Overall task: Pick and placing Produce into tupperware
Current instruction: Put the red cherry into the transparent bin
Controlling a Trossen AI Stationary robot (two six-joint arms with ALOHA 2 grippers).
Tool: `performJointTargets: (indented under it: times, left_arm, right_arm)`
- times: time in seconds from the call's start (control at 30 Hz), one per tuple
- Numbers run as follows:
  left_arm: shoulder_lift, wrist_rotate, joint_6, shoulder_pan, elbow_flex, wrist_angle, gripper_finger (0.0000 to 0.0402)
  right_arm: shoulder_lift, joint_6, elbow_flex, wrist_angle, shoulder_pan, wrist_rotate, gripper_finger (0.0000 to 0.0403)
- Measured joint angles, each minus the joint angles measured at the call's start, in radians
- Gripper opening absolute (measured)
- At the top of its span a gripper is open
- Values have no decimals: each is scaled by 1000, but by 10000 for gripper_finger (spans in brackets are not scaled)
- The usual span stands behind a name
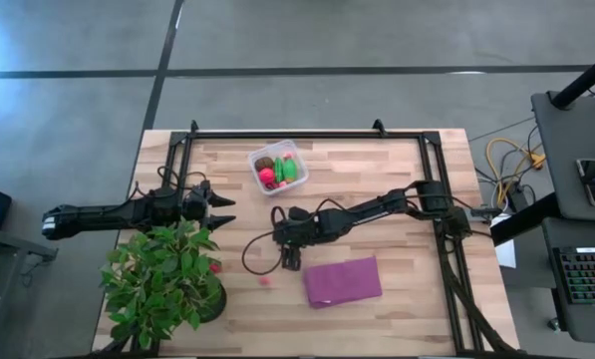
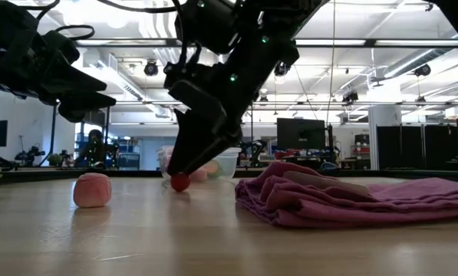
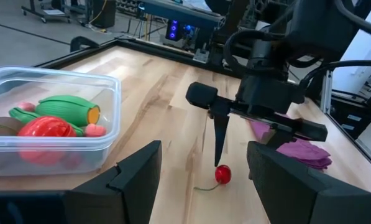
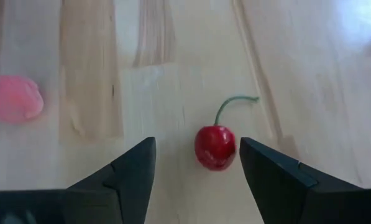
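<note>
The clear square tupperware (image 1: pixel 279 168) stands near the table's far edge, holding green, red, pink and brown produce (image 3: pixel 54 118). A small red cherry (image 4: pixel 215 147) with a green stem lies on the wood. My right gripper (image 4: pixel 196 142) points down over it, open, one finger on each side and touching nothing. A pink round piece (image 2: pixel 92 189) lies on the table a little nearer and to the left. My left gripper (image 3: pixel 204 180) is open and waits above the table's left part, facing the tupperware and the cherry (image 3: pixel 222 174).
A purple cloth (image 1: pixel 342 281) lies folded just right of my right gripper (image 1: pixel 289 257). A leafy potted plant (image 1: pixel 167 279) fills the near left corner, below my left gripper (image 1: pixel 227 209), with a small red piece (image 1: pixel 215 266) at its edge. A black frame (image 1: pixel 307 133) borders the table.
</note>
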Motion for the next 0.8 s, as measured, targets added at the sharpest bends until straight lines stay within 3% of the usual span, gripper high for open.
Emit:
performJointTargets:
  times: [0.8]
  left_arm:
    - [1, 0, 0, 0, 0, -1, 224]
  right_arm:
    - [0, 0, -16, 4, -9, 23, 162]
